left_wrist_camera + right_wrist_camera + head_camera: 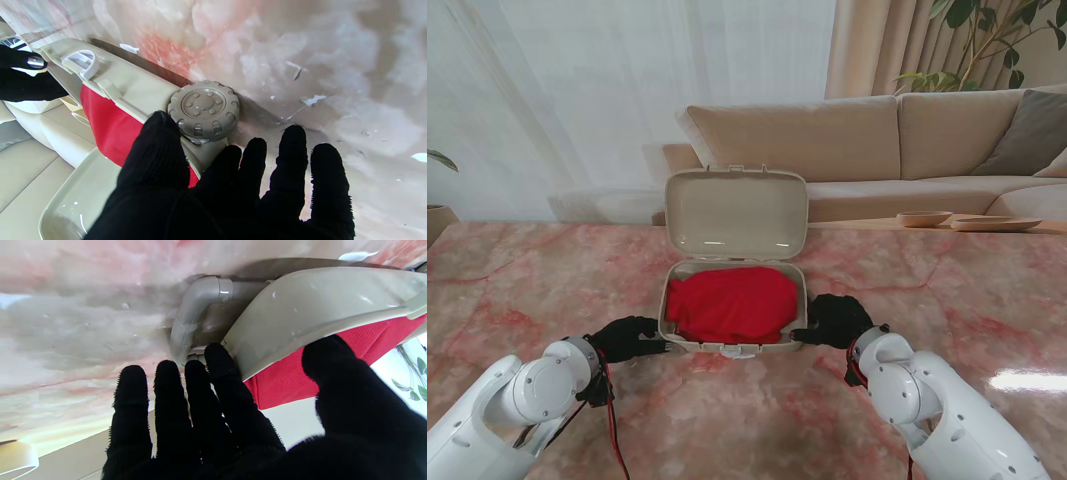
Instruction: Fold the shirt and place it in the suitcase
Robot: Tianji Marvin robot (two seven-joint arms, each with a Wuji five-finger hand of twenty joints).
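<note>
The red shirt (731,303) lies folded inside the open beige suitcase (735,215), whose lid stands upright on the pink marble table (547,275). The left hand (624,338) rests beside the case's left wall by a wheel (203,110), fingers spread and holding nothing. The right hand (835,320) sits against the right wall by the handle (196,308), fingers also apart and empty.

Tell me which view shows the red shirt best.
The stand view: the whole red shirt shows, lying folded inside the open suitcase. The left wrist view gives only a strip of it behind the suitcase's rim, beside a wheel. The right wrist view gives one patch beyond the rim, partly hidden by the right hand.
</note>
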